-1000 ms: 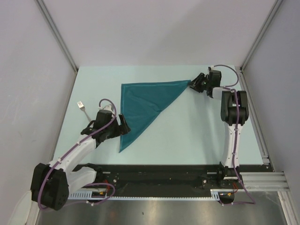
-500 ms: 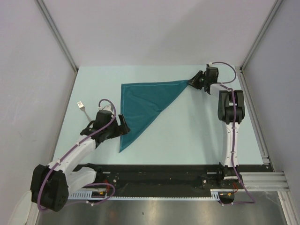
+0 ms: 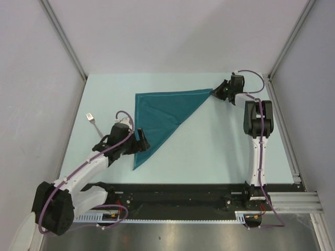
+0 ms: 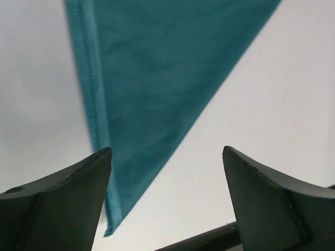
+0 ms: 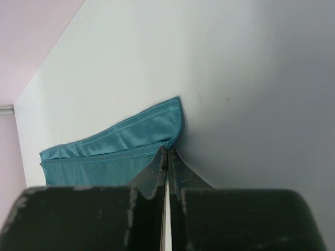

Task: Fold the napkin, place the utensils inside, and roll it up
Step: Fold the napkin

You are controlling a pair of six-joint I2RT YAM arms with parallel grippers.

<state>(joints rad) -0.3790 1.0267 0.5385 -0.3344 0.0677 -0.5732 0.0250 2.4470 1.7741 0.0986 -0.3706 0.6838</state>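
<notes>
Pale worktop (image 3: 220, 151) bearing teal napkin (image 3: 162, 112) folded to a triangle, far corner pinched in closed right gripper (image 3: 215, 92), near tip below wide-open left gripper (image 3: 141, 142); risk, as judged: shallow pinch on slick cloth slipping free under pull, spoiling fold.

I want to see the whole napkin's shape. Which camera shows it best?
The top external view: the whole napkin shows as a triangle. The left wrist view catches only its narrow end; the right wrist view only a corner pinched in the right gripper.
</notes>
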